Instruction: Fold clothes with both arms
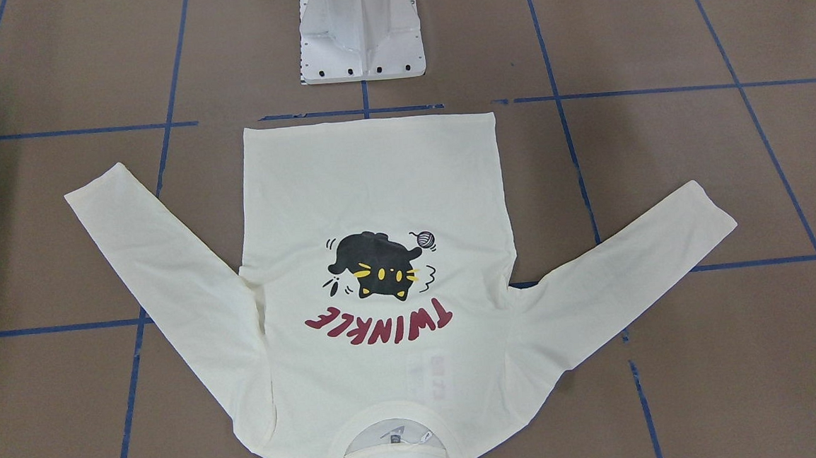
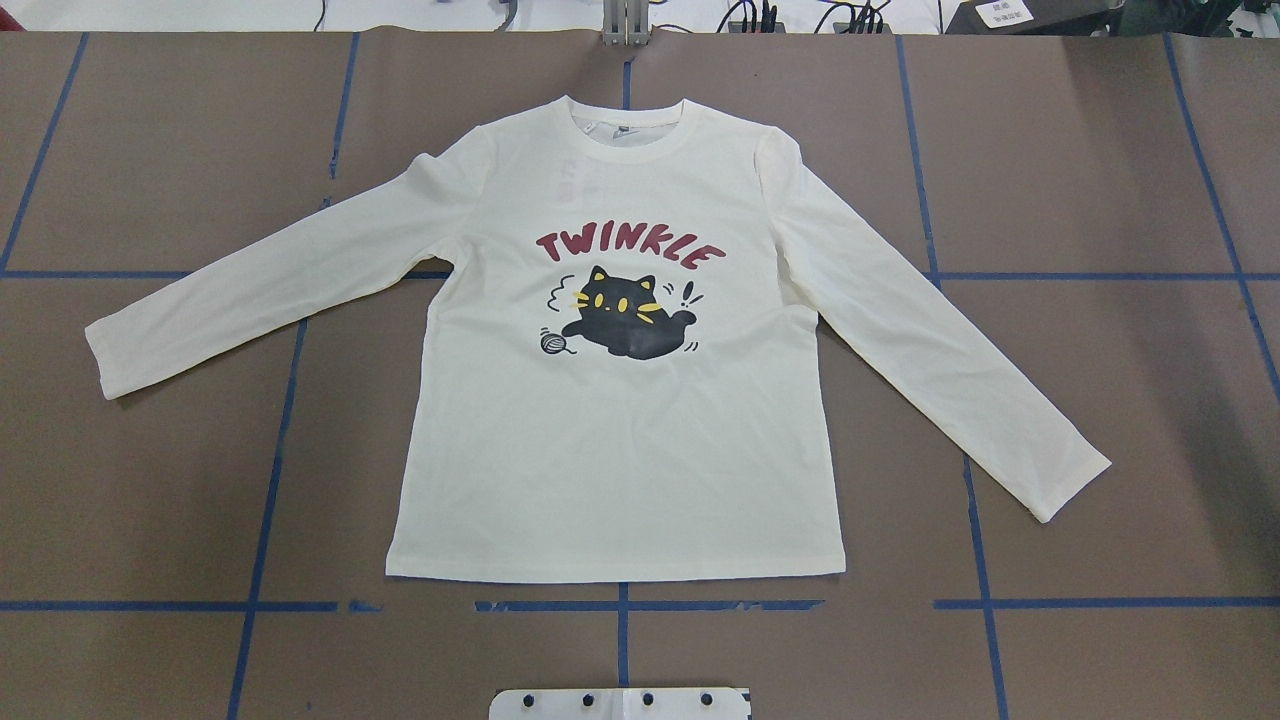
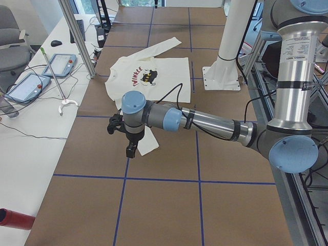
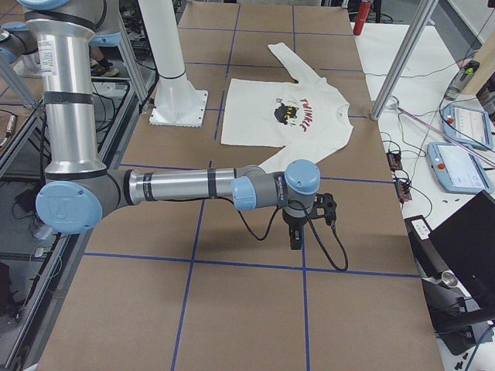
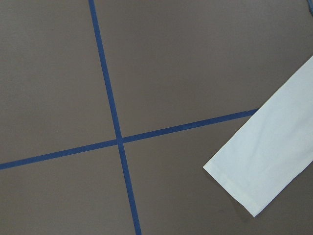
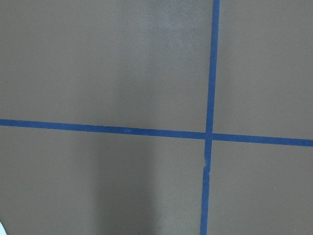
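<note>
The clothes are one cream long-sleeved T-shirt (image 2: 620, 450) lying flat and face up on the brown table, cat print and red lettering showing, both sleeves spread out to the sides. Its collar (image 1: 392, 428) points away from the robot. My left gripper (image 3: 131, 151) hangs above the end of the near sleeve; the left wrist view shows that cuff (image 5: 254, 171) lying flat. Beyond the other sleeve's end, over bare table, hangs my right gripper (image 4: 295, 238). Both grippers show only in the side views, so I cannot tell whether they are open or shut.
Blue tape lines (image 2: 620, 605) cross the brown table. The white pedestal base (image 1: 361, 41) stands by the shirt's hem. Side tables carry control pendants (image 3: 25, 87) (image 4: 464, 166) and cables. Metal posts (image 3: 77, 36) rise at the table's edge. A red cylinder (image 3: 15, 218) lies nearby.
</note>
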Controlling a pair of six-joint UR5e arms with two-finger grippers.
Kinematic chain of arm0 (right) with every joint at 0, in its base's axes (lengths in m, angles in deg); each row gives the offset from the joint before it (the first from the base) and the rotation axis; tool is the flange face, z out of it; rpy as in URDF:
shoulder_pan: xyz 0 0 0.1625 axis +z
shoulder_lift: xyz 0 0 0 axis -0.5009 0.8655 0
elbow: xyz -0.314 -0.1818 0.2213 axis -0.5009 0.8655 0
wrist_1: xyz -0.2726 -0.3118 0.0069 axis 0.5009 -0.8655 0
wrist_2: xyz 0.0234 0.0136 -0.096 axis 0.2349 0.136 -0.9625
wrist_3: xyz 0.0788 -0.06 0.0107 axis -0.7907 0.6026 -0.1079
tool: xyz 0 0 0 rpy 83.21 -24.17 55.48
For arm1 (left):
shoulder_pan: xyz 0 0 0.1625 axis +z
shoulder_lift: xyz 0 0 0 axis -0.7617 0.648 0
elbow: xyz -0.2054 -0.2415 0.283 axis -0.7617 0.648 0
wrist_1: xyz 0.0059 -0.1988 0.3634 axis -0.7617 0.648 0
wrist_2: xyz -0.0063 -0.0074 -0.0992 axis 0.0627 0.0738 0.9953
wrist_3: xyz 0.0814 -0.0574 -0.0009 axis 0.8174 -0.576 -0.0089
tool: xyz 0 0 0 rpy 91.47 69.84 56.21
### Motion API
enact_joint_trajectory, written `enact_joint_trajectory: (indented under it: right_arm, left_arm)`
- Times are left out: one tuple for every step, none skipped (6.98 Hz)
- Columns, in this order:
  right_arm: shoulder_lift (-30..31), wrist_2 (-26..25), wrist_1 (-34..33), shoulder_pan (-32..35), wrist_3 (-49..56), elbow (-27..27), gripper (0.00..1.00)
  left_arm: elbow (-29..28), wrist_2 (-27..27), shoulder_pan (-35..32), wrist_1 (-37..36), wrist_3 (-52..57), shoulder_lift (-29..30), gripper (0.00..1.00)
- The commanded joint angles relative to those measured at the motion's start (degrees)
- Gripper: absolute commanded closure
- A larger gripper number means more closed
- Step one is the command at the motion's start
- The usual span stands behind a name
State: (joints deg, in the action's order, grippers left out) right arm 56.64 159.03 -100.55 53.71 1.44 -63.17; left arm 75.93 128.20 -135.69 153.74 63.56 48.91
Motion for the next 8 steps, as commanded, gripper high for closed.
enact_joint_trajectory:
  right_arm:
    - [0.57,1.40,7.79,-8.05,-10.69,-1.64,0.00]
    - [3.71,1.15,18.72,-13.49,-19.40,-2.25,0.00]
    - [7.74,-1.90,34.32,-20.07,-35.32,-2.00,0.00]
    - [11.17,-4.45,46.48,-25.88,-49.93,-2.26,0.00]
    - [13.21,-7.70,49.12,-29.59,-55.03,-3.48,0.02]
    - [17.14,-11.30,49.15,-32.76,-55.43,-6.01,0.08]
    - [17.88,-11.77,49.15,-34.10,-58.48,-6.04,0.08]
    - [17.45,-11.95,49.24,-36.46,-65.73,-6.21,0.08]
  left_arm:
    - [0.15,0.14,0.12,3.15,-3.70,0.30,0.00]
    - [-0.20,0.23,0.21,5.16,-4.33,0.30,0.00]
    - [-0.38,0.32,0.30,8.40,-4.43,0.12,0.00]
    - [-0.55,1.37,0.30,8.87,-4.51,0.04,0.00]
    - [-0.47,2.59,0.64,8.87,-4.52,0.12,0.00]
    - [-0.38,2.87,0.73,8.87,-4.52,0.21,0.00]
    - [-0.46,2.96,0.74,8.87,-4.52,0.21,0.00]
    - [-0.46,2.96,0.82,8.87,-4.60,0.21,0.00]
